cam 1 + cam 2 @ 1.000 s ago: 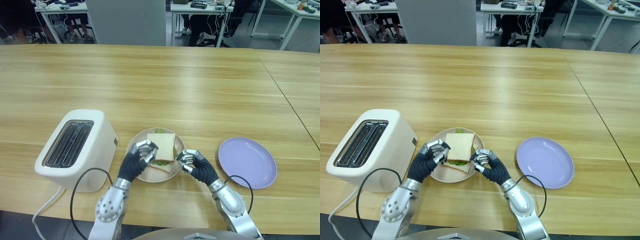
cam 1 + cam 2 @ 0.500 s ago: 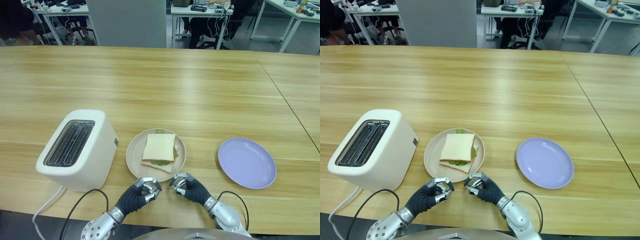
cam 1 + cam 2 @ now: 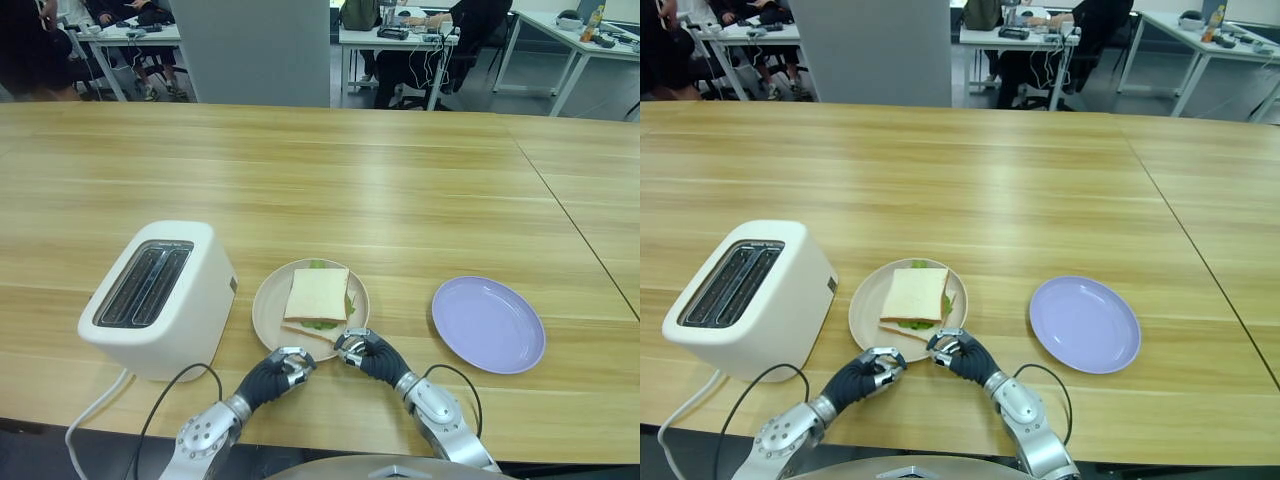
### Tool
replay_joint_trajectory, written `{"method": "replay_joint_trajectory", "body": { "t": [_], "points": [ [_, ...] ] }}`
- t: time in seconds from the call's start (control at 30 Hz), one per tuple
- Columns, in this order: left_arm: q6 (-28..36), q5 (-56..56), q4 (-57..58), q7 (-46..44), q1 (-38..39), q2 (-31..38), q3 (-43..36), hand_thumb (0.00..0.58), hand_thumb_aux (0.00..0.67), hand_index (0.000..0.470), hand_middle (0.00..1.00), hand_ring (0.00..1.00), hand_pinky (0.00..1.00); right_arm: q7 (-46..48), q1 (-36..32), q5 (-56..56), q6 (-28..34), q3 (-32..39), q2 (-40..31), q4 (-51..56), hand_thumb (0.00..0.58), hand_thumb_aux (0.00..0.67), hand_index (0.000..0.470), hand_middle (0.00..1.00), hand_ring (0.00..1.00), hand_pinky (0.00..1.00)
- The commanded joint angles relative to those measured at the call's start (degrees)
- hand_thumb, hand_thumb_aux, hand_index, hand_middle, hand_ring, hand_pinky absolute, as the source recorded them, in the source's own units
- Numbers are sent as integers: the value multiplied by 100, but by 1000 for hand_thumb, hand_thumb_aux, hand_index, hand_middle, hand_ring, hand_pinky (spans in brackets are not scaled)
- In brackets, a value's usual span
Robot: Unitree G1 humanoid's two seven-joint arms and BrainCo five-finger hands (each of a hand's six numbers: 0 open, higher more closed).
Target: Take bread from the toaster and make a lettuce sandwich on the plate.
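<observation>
Sandwich [image 3: 317, 298] is sitting on the plate [image 3: 266, 300].
I am holding left hand [image 3: 280, 368] and right hand [image 3: 362, 351] curled and empty; it is looking soft, so I would pinch its sides gently.

Pale wood table [image 3: 400, 200], visible grain, satin sheen. Cream plastic toaster [image 3: 195, 315], smooth, faintly glossy. Beside toaster, beige plate [image 3: 266, 300] matt; farther from toaster, purple plate [image 3: 488, 325] smooth, soft sheen. Matt porous bread [image 3: 318, 293]. Shiny metal, black matt covering on left hand [image 3: 280, 368], right hand [image 3: 362, 350].
</observation>
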Motion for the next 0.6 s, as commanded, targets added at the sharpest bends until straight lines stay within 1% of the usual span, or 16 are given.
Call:
{"method": "replay_joint_trajectory", "body": {
  "t": [0.03, 0.23, 0.37, 0.47, 0.6],
  "points": [
    [232, 217, 625, 180, -323, -124, -11, 580, 670, 460, 1000, 1000, 1000, -95, -79, -80, 311, -140, -1, 529, 580, 670, 460, 1000, 1000, 1000],
    [131, 333, 1138, 346, -895, -351, 25, 580, 670, 460, 1000, 1000, 1000, -161, -450, -155, 240, -187, 128, 959, 580, 670, 460, 1000, 1000, 1000],
    [45, 335, 1370, 425, -1193, -477, 127, 580, 670, 460, 1000, 1000, 1000, -215, -857, -215, 101, -269, 195, 1403, 580, 670, 460, 1000, 1000, 1000],
    [-29, 342, 1606, 488, -1486, -601, 161, 580, 670, 460, 1000, 1000, 1000, -280, -1287, -214, -35, -405, 280, 1860, 580, 670, 460, 1000, 1000, 1000],
    [-211, 366, 2259, 529, -2118, -848, 172, 580, 670, 460, 1000, 1000, 1000, -501, -1982, -172, -346, -700, 416, 2632, 580, 670, 460, 1000, 1000, 1000]
  ]
}}
